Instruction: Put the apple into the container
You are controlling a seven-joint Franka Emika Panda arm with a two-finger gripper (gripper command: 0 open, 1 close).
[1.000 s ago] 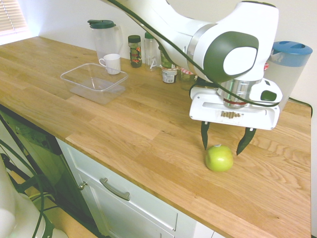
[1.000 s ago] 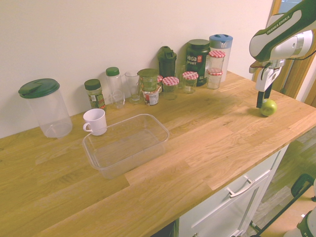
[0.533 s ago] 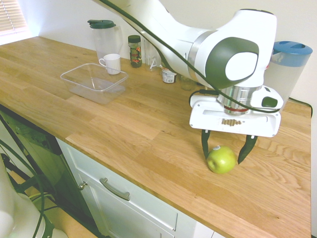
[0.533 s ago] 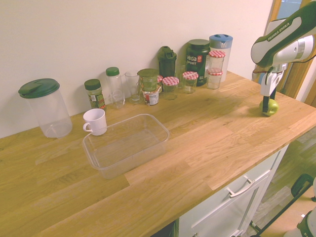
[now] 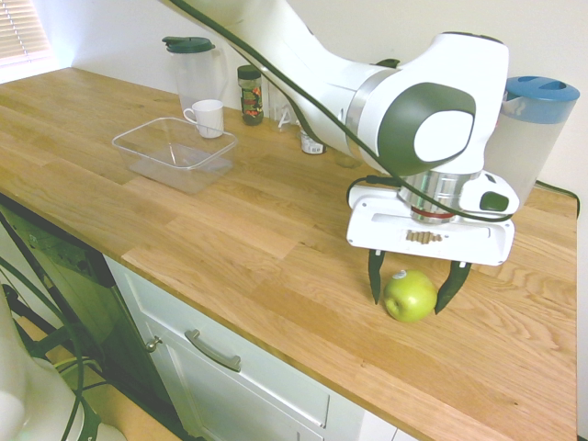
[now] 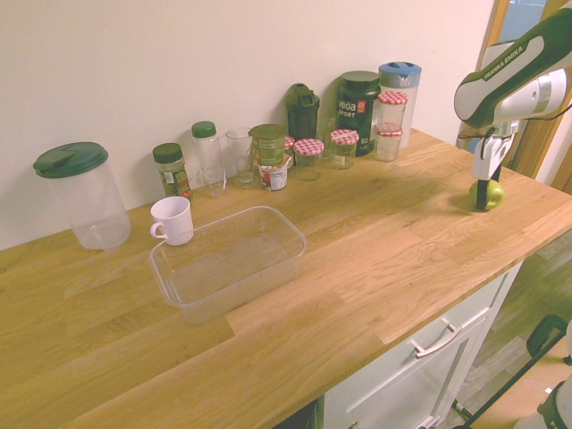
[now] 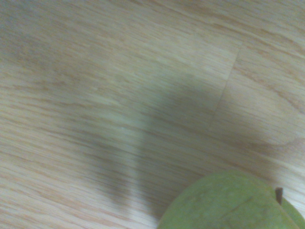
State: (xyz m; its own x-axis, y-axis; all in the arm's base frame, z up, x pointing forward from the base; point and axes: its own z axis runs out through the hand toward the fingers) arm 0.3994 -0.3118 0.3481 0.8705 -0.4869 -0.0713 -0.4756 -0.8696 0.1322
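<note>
Clear plastic container [image 5: 175, 167] lies at your ten o'clock in the first exterior view; rightward, the gripper's [image 5: 406, 304] fingers stand spread around the green apple [image 5: 411, 296], which sits on the worktop [image 5: 276, 266] between them.

White mug [image 6: 172, 221] beside green-lidded pitcher [image 6: 89, 201]; red-checked-lid jars [image 6: 308, 159] near wall; blue-lidded pitcher [image 6: 401, 94] behind them

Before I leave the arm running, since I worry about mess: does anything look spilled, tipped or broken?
Nothing stands out. The mug and clear container sit upright, the apple rests on the counter between the open gripper's fingers, and I see no spill.
</note>
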